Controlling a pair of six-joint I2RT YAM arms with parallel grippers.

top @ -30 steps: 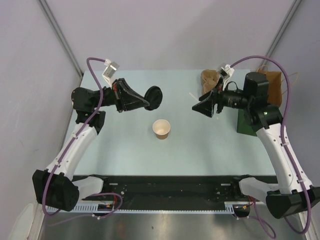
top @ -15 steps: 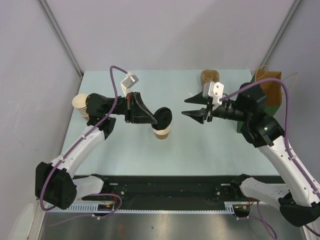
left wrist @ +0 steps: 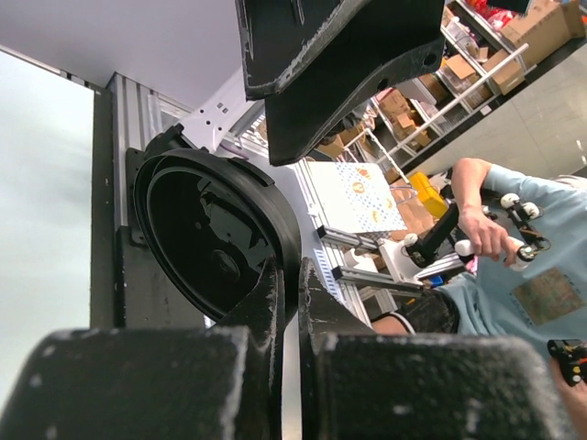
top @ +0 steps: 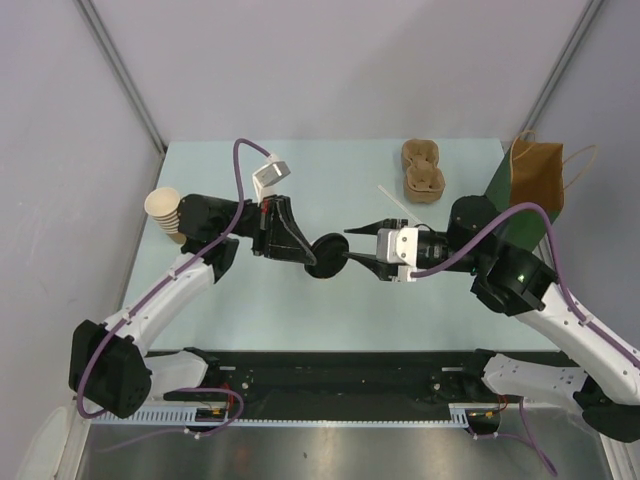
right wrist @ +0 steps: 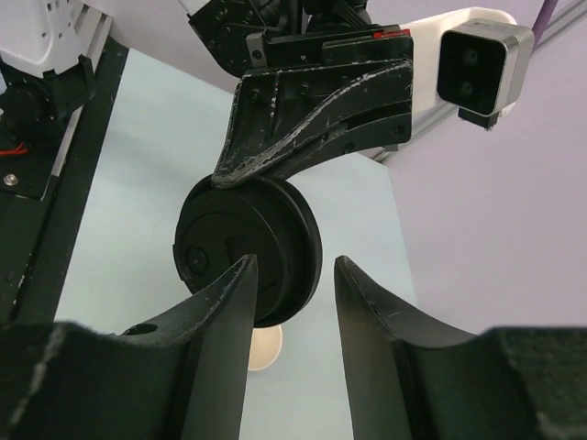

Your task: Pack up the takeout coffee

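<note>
Near the middle of the top view, the left claw (top: pixel 310 256) is pressed together on the rim of the black lid (top: pixel 326 258), holding it at a tilt above the bench (top: pixel 300 315). The lid's axis lies aslant: hollow underside facing down and to the back, top facing up and to the front. The right claw (top: pixel 351 248) is spread close by. A pale bit of the paper cup (right wrist: pixel 263 346) shows beneath the lid.

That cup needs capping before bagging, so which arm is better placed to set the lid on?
Left: the left gripper pinches the black lid above the paper cup; the right gripper has open jaws, holding nothing.
</note>
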